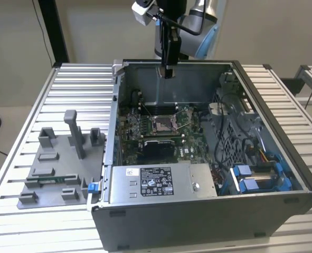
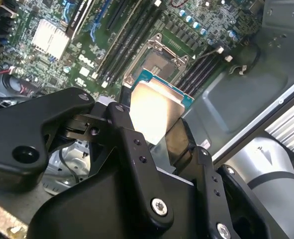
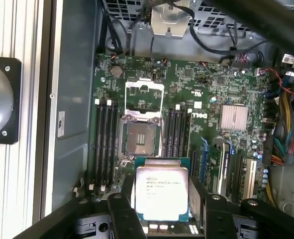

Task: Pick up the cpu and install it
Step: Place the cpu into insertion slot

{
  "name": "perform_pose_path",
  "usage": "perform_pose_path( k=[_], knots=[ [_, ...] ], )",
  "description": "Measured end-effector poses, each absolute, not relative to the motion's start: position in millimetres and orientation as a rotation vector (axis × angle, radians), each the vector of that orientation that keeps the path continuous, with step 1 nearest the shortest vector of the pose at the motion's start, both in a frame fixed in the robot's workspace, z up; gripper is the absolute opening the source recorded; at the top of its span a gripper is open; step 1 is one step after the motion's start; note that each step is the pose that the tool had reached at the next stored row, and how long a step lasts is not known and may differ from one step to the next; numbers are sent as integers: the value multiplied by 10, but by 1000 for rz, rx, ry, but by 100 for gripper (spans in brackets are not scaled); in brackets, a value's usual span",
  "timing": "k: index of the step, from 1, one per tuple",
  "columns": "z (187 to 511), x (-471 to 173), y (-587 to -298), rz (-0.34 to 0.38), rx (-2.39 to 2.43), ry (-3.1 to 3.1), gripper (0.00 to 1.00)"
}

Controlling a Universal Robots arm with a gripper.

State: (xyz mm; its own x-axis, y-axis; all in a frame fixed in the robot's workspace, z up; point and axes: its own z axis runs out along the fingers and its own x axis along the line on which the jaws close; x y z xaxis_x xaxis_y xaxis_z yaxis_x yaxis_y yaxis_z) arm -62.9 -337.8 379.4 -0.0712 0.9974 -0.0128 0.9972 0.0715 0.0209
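Gripper (image 1: 168,71) pinching cpu (image 3: 161,193) above open computer case (image 1: 198,221).
Case rests on slatted metal table (image 1: 76,84), with grey fixture tray (image 1: 66,167) beside it toward the exterior view's left and a pale wall behind. Black fingers (image 3: 121,209) clamp the cpu by opposite edges, clear of the motherboard (image 3: 201,94), near the uncovered socket (image 3: 141,139). Arm is cut off at the exterior view's upper edge; cpu edge nearest the gripper body is hidden.
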Motion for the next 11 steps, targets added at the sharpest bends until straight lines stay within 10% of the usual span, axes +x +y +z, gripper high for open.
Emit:
perform_pose_path(
  k=[11],
  knots=[
    [3762, -629, -3378, 10, 2125, 2282, 0]
  ],
)
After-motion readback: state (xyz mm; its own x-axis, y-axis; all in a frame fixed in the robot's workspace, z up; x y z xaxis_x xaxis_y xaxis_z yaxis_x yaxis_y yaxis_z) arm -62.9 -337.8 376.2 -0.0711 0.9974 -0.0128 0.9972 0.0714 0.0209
